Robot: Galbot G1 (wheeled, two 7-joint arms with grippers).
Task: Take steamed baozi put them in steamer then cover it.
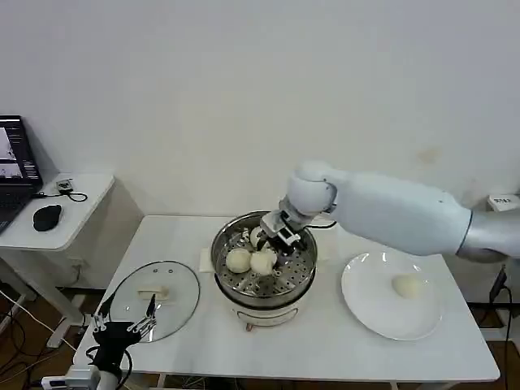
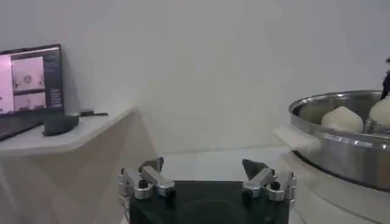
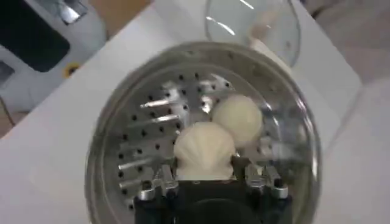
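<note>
Steel steamer (image 3: 122,182) tray is lying just under the right gripper (image 3: 205,176), whose fingers (image 3: 159,182) are closed on a baozi (image 3: 205,152); releasing it gently beside its neighbour (image 3: 239,119) seems wise. Left gripper (image 2: 207,182) is idling, fingers spread and empty.

White rounded arm (image 1: 398,213), black hand (image 1: 286,231)

Plain white wall (image 1: 244,89) behind a white surface (image 1: 325,349). To the left, a higher white side desk (image 1: 73,215) carries a laptop (image 1: 16,171), a black mouse (image 1: 47,216) and a cable.
</note>
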